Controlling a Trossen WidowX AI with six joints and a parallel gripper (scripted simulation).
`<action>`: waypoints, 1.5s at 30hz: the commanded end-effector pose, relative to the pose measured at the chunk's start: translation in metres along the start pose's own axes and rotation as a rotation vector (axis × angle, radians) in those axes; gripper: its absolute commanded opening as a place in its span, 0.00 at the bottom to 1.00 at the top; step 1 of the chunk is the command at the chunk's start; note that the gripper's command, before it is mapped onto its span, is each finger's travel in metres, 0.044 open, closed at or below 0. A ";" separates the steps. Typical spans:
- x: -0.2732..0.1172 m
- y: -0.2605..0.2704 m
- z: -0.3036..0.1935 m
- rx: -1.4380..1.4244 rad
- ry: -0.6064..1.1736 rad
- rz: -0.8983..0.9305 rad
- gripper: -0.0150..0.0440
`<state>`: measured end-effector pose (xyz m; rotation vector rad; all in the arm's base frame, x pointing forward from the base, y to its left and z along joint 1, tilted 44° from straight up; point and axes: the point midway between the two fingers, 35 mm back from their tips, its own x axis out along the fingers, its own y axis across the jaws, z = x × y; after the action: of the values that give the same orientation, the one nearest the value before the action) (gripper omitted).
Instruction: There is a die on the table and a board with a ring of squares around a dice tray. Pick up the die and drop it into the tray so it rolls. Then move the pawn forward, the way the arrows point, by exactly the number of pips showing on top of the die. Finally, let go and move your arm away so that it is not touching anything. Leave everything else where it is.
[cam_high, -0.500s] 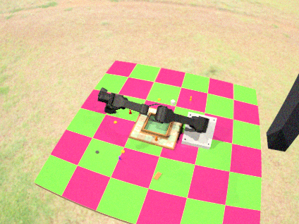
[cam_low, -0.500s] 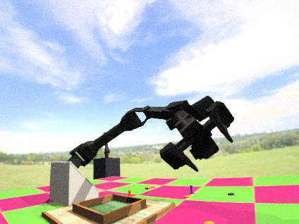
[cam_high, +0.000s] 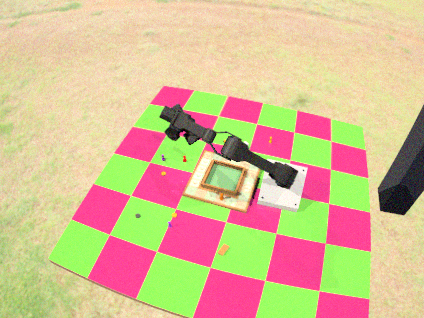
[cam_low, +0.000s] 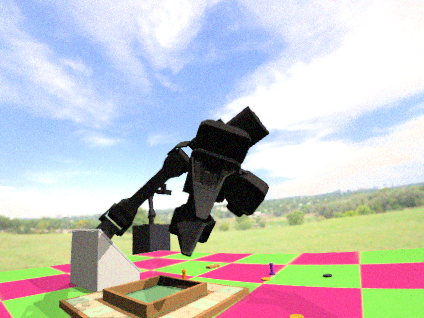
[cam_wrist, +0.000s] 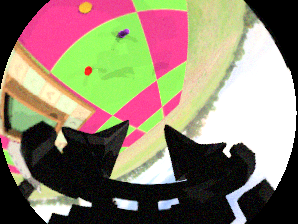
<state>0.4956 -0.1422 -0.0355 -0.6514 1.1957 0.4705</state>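
The board (cam_high: 196, 192) (cam_low: 220, 295) (cam_wrist: 41, 88) lies in the middle of the checkered mat, with the wooden-rimmed green dice tray (cam_high: 205, 176) (cam_low: 150, 300) at its centre. An orange pawn (cam_high: 221, 196) (cam_low: 184, 273) stands on the board's near edge. My gripper (cam_high: 182, 139) (cam_low: 192, 246) (cam_wrist: 147, 124) is open and empty. It hangs in the air past the board's far left corner, fingers pointing down, above a green square. I cannot make out the die in any view.
A red pawn (cam_high: 184, 159) (cam_wrist: 88, 70), a purple pawn (cam_high: 163, 157) (cam_wrist: 121, 32) and a yellow piece (cam_high: 163, 173) (cam_wrist: 85, 7) lie on the mat under and near the gripper. A yellow pawn (cam_high: 270, 140), a black disc (cam_high: 138, 216) and an orange block (cam_high: 224, 249) lie farther off. The arm's white base (cam_high: 280, 199) (cam_low: 95, 260) stands right of the board.
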 end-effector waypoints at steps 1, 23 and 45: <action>0.030 0.028 -0.059 0.243 0.051 0.162 0.72; 0.056 0.185 -0.242 1.520 0.275 0.826 0.72; 0.080 0.207 -0.228 1.519 0.274 0.828 0.72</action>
<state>0.2309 -0.1565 -0.2005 1.1301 1.6366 0.0200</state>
